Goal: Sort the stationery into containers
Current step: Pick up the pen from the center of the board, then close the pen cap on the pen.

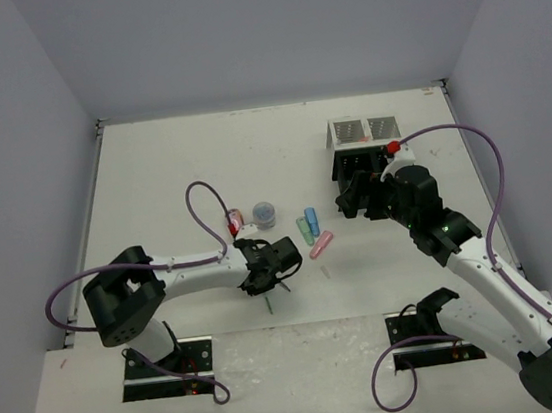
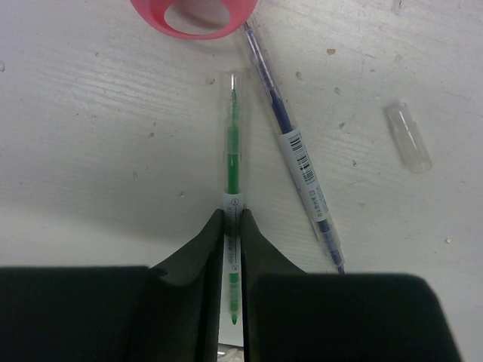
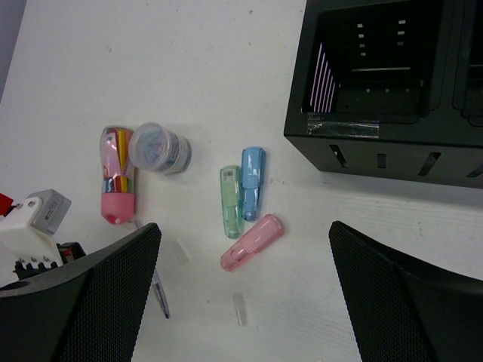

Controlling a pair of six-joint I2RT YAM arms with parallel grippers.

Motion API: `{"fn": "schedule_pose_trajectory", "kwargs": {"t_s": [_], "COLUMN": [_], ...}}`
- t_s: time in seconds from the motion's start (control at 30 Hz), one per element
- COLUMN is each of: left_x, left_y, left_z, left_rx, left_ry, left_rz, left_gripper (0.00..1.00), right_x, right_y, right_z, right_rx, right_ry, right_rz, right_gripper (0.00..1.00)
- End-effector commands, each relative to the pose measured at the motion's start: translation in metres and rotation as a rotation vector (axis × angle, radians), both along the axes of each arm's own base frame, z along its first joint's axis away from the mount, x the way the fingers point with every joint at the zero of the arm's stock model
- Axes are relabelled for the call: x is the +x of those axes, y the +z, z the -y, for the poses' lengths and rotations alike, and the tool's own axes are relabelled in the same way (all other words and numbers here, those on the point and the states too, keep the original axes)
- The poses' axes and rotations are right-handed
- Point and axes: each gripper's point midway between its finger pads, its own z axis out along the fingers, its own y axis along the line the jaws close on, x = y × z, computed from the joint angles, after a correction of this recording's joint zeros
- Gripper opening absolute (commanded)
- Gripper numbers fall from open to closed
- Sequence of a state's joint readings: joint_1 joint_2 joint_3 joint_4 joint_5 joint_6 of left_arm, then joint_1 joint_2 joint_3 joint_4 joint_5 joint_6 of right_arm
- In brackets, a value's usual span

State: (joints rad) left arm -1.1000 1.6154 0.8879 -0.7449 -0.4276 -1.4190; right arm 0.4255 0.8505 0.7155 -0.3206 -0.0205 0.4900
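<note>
The sorting has barely begun, as far as the views show. The left gripper [image 2: 231,220] has its jaws pinched on a thin green pen [image 2: 232,154] near the lower middle of the left wrist view. The pen looks level with the table [image 2: 90,136], and whether it has lifted at all cannot be told. Just to its right lies a blue pen [image 2: 296,154], slanting, with a loose clear cap [image 2: 407,137] well apart at the right.

The right gripper [image 3: 241,230] has its jaws spread wide, holding nothing. It hangs over the middle of the table, beside the black container [image 3: 377,136], which fills the upper right of the right wrist view. The one compartment seen into shows no stationery (the other compartments are mostly cut off).

On the table are a green marker [image 3: 231,202] and a blue marker [image 3: 252,183] side by side, and a pink marker [image 3: 253,242] just below them. To their left are a round pot [image 3: 158,148] and a pink-capped tube [image 3: 117,175]. The white container [image 1: 363,132] sits behind the black one, its contents too small to make out.

So nearly everything is left: both pens, three markers, the pot and the tube.
</note>
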Motion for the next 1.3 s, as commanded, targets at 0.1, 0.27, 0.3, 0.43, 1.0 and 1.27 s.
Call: {"fn": "schedule_pose_trajectory", "kwargs": {"t_s": [0.1,0.27,0.3,0.43,1.0,1.27], "left_x": [-0.001,0.002,0.003,0.004,0.044,0.038], "left_y": [0.003,0.018,0.022,0.036,0.242,0.282], "left_z": [-0.006,-0.007,-0.007,-0.009,-0.048,-0.096], "left_rx": [-0.004,-0.034,-0.046,-0.083,-0.281,-0.215], "left_ry": [-0.004,-0.012,-0.014,-0.035,-0.246,-0.25], "left_rz": [0.006,0.046,0.057,0.091,0.724,0.851], "left_gripper": [0.0,0.0,0.0,0.0,0.0,0.0], "right_x": [0.001,0.002,0.001,0.002,-0.033,-0.073], "right_y": [0.006,0.005,0.005,0.005,-0.056,-0.111], "right_z": [-0.006,-0.008,-0.008,-0.009,-0.045,-0.055], "right_rx": [0.022,0.022,0.023,0.023,-0.169,-0.343], "right_ry": [0.029,0.037,0.039,0.044,0.169,0.192], "right_rz": [0.035,0.034,0.033,0.032,-0.32,-0.501], "right_gripper": [0.95,0.95,0.95,0.94,0.73,0.6]}}
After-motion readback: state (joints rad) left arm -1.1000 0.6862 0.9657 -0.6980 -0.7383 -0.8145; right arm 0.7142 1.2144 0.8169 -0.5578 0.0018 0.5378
